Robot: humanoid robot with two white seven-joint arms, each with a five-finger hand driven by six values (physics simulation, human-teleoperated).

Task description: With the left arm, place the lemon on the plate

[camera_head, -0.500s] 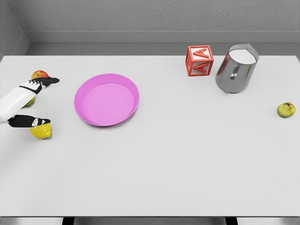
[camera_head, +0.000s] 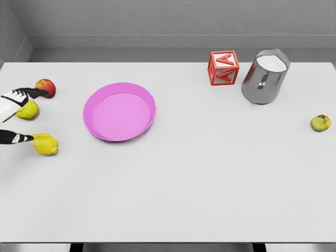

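Withdrawn toward the worktop's left edge, the left hand (camera_head: 14, 113) is seen with fingers spread, holding nothing; the lemon (camera_head: 45, 144) lies just beside its thumb tip.

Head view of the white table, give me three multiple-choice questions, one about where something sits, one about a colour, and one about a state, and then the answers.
1. Where is the red lettered cube?
A. just left of the silver metal pitcher
B. inside the pink round plate
C. at the table's near edge

2. What colour is the apple at the far left of the white table?
A. blue
B. red
C. white

3. What is the state of the yellow lemon?
A. resting in the plate
B. lifted in the air
C. lying on the table left of the plate

Answers:
1 A, the cube stands beside the pitcher on its left.
2 B, its skin is red.
3 C, the lemon sits on the table by the left hand, whose fingers are spread open beside it.
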